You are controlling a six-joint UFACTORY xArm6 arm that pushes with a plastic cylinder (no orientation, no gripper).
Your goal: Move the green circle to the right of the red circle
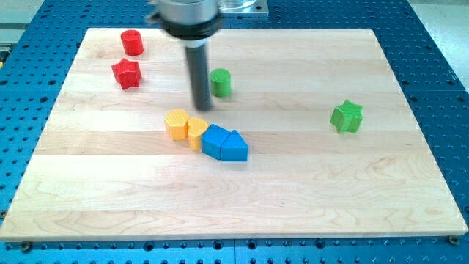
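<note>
The green circle (220,82) stands on the wooden board, upper middle. The red circle (132,42) stands near the board's top left corner. My tip (203,107) is just to the left of and slightly below the green circle, close to it; I cannot tell whether they touch. The dark rod rises from the tip to the view's top.
A red star (127,74) lies below the red circle. A green star (347,116) lies at the right. Two yellow blocks (177,124) (196,131) and two blue blocks (215,141) (234,147) form a row just below my tip. The wooden board (352,205) lies on a blue perforated table.
</note>
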